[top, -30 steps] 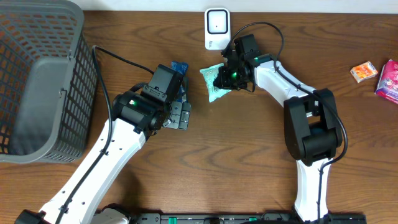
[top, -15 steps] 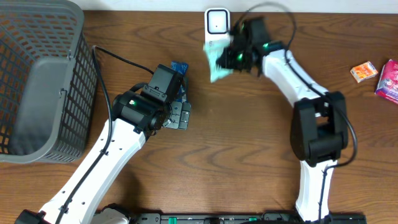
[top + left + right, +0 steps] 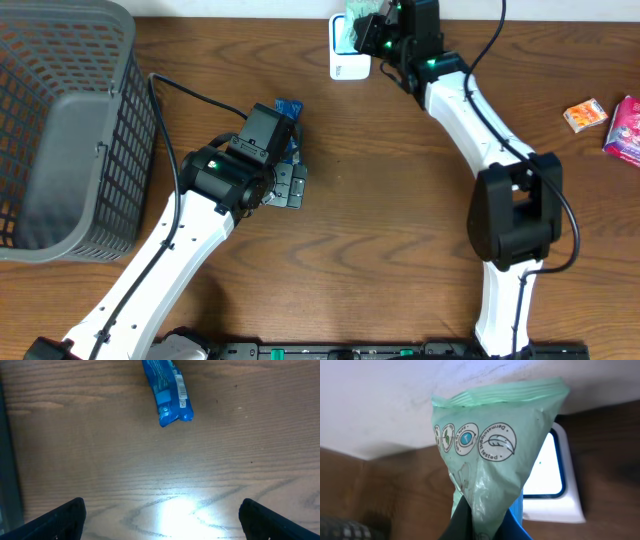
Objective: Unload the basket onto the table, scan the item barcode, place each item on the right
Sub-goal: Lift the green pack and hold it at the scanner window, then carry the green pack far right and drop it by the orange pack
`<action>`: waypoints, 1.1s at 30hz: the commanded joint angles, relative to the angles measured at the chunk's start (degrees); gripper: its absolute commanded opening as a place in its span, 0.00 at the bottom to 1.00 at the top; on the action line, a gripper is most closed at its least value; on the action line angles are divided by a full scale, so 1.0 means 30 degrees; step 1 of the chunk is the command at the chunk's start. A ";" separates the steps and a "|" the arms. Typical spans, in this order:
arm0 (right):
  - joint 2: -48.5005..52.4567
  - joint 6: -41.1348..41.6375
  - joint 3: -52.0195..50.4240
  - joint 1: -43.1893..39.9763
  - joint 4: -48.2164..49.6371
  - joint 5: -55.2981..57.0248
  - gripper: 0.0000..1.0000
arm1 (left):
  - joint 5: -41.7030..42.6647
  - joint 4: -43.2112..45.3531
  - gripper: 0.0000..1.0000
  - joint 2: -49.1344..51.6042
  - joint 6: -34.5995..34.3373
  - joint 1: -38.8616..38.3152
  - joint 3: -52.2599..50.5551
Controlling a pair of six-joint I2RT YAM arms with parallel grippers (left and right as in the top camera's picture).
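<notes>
Over the dark wooden table (image 3: pixel 380 230), our right gripper (image 3: pixel 487 527) pinches a pale green plastic pouch (image 3: pixel 490 445) at the white rectangular scanner (image 3: pixel 345 66); our left gripper (image 3: pixel 162 520) gapes empty.

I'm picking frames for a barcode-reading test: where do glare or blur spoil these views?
Left wrist view: a bright glare patch on the table between the fingers of the open left gripper, clear of the blue packet. Right wrist view: the green packet is sharp; the wood behind it at left is out of focus. Overhead view: evenly lit, no strong glare.
</notes>
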 commanded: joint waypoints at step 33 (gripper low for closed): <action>-0.2667 -0.7868 -0.0007 -1.2335 -1.3085 0.6892 0.01 | -0.0095 -0.0051 0.98 0.0058 0.0036 0.0044 -0.0015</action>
